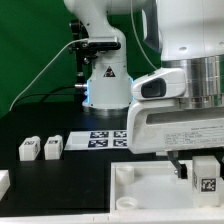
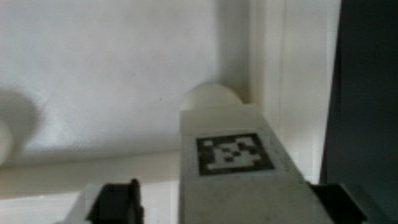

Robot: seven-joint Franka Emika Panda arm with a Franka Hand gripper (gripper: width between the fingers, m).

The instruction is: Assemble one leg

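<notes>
My gripper [image 1: 200,172] is only starting to close around the leg [image 1: 206,178], a small white block with a black-and-white tag facing the camera. The leg is upright over the corner of the large white tabletop [image 1: 150,185] at the exterior view's right. In the wrist view the leg [image 2: 228,140] runs away from the gripper [image 2: 228,196], between the two dark fingers [image 2: 119,202], and its rounded far end points at the tabletop [image 2: 107,60] near its edge. Whether the leg's tip touches the tabletop cannot be told.
Two more small white legs [image 1: 28,148] [image 1: 53,146] stand on the black table at the exterior view's left. The marker board [image 1: 104,138] lies behind the tabletop in front of the robot base [image 1: 104,85]. Another white part [image 1: 3,182] shows at the left edge.
</notes>
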